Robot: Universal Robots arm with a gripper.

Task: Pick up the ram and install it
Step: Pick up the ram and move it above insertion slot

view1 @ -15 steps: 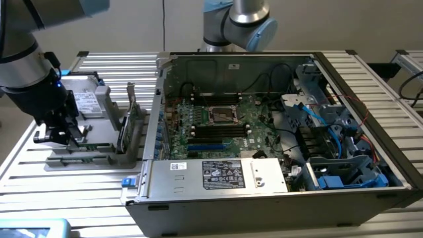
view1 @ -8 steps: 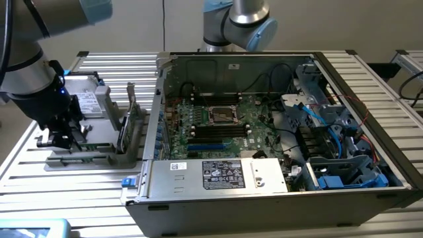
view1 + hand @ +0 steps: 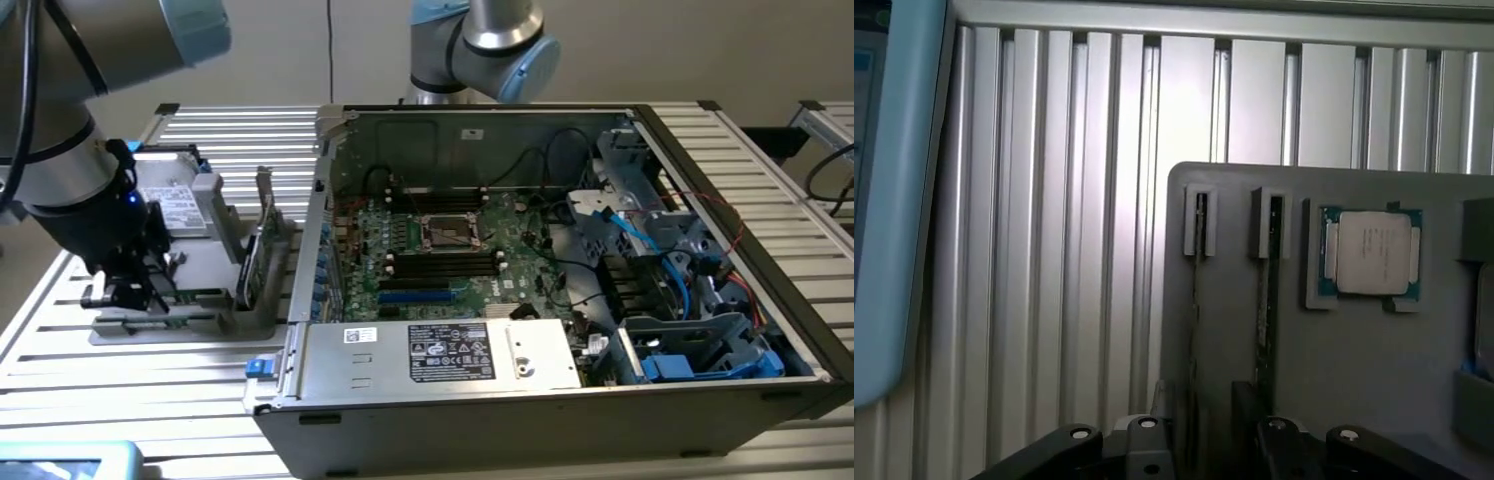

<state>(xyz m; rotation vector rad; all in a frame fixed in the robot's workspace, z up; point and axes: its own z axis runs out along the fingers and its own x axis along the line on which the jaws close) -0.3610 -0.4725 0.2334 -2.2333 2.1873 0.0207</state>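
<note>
Hanging low over a gray tray (image 3: 150, 330) at the exterior view's lower left, the gripper (image 3: 127, 292) has its fingers (image 3: 1157, 397) spread apart and clasps nothing. In the wrist view a ram (image 3: 1264, 300) stick stands on edge in each of the tray's two narrow slots. The near end of the one nearer the processor (image 3: 1372, 252) runs down just beside the finger on the processor's side. Whether the two touch cannot be told. The processor's metal lid carries faint print that cannot be read. The tray rests on a slatted metal table (image 3: 1054, 250).

In the exterior view's lower middle, the open computer case (image 3: 534, 425) shows a power supply (image 3: 534, 355) at its near edge. A black-and-white label (image 3: 451, 352) covers the supply's top, and its writing and marks are too small to read. A smaller white sticker (image 3: 360, 335) sits just beside it.

Farther in lies the green motherboard (image 3: 494, 285). Toward the upper left, at the tray's far end, sits a silver hard drive (image 3: 174, 200), and an upright green card (image 3: 263, 235) stands along the tray's right side.
</note>
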